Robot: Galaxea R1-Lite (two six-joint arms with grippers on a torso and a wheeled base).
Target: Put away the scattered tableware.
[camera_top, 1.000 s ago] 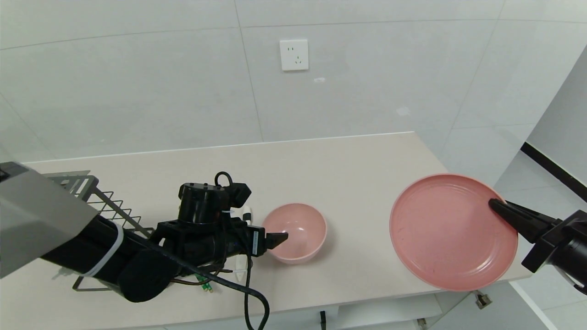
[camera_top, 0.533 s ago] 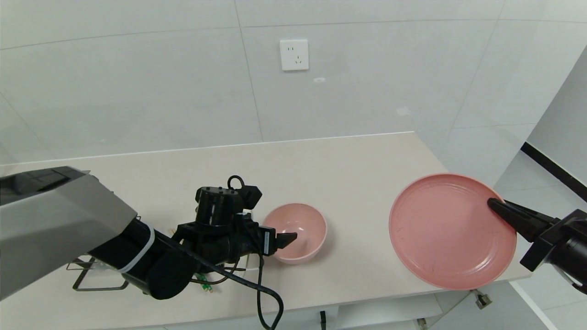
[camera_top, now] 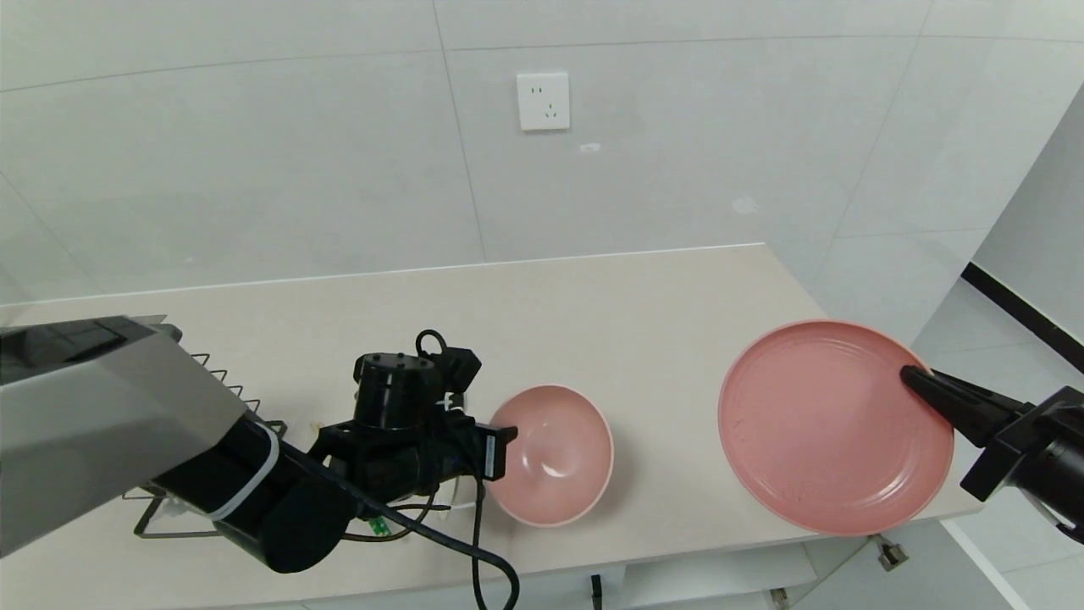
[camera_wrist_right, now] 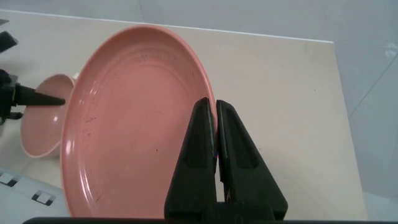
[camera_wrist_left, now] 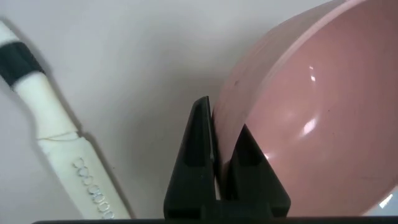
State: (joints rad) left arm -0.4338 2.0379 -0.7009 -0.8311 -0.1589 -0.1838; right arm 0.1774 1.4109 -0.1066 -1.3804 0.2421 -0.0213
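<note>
A pink bowl (camera_top: pixel 555 457) sits tilted on the beige table (camera_top: pixel 660 322), its opening turned up and toward me. My left gripper (camera_top: pixel 500 447) is shut on the bowl's near-left rim; in the left wrist view its fingertips (camera_wrist_left: pixel 202 124) pinch the wall of the bowl (camera_wrist_left: pixel 311 106). At the table's right end my right gripper (camera_top: pixel 916 383) is shut on the rim of a large pink plate (camera_top: pixel 830 428), held tilted over the table's corner. The right wrist view shows that gripper (camera_wrist_right: pixel 216 115) on the plate (camera_wrist_right: pixel 130 124), with the bowl (camera_wrist_right: pixel 40 127) beyond.
A white utensil with a black band (camera_wrist_left: pixel 56 149) lies on the table beside the bowl. A wire dish rack (camera_top: pixel 224 385) stands at the left, mostly behind my left arm. The table ends just right of the plate. A wall socket (camera_top: pixel 543 100) is above.
My left gripper has shut on the bowl's rim and drawn back a little, tipping the bowl. The right arm and the plate have stayed put.
</note>
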